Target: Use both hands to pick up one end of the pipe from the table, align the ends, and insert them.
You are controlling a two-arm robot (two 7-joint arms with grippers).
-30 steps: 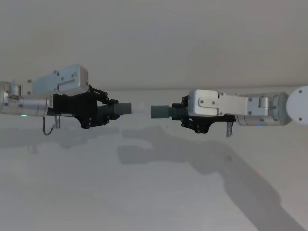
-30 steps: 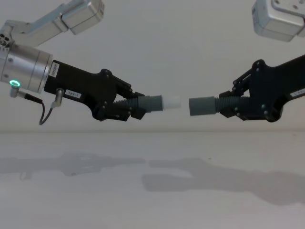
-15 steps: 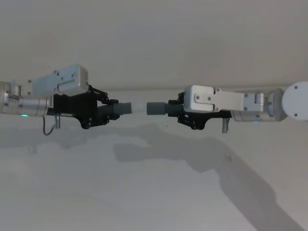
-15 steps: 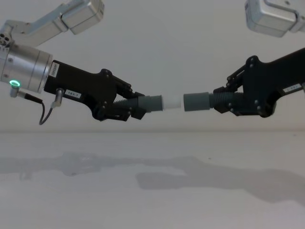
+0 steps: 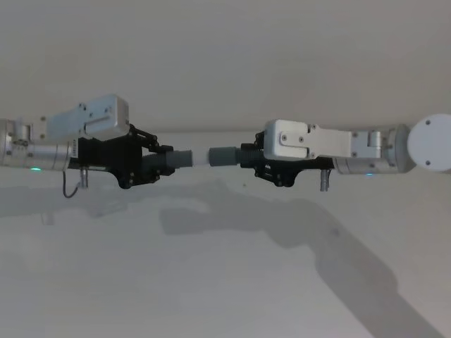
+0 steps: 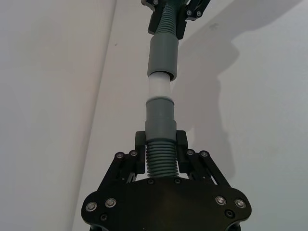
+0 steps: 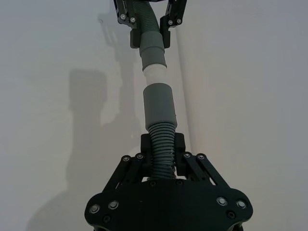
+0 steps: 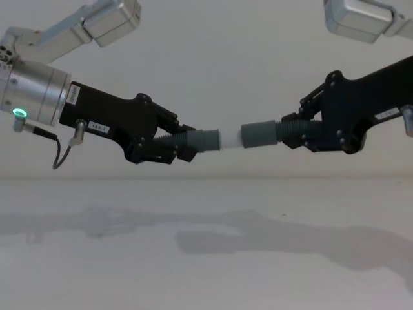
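Two light, bendy hoses meet mid-frame above the tabletop (image 8: 206,258), white tip (image 8: 230,138) entering the cuff (image 8: 258,135); left gripper (image 8: 173,147) and right gripper (image 8: 298,132) fingers clamp the ribbed middles, best gripped near the cuffs for stiffness.

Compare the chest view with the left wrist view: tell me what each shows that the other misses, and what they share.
Chest view alone: the left arm's silver wrist with its green ring light, and the table seen side-on below the raised pipes. Left wrist view alone: a look straight along the pipe axis, white tip entering the far cuff. Both: the left gripper and right gripper holding ribbed hose.
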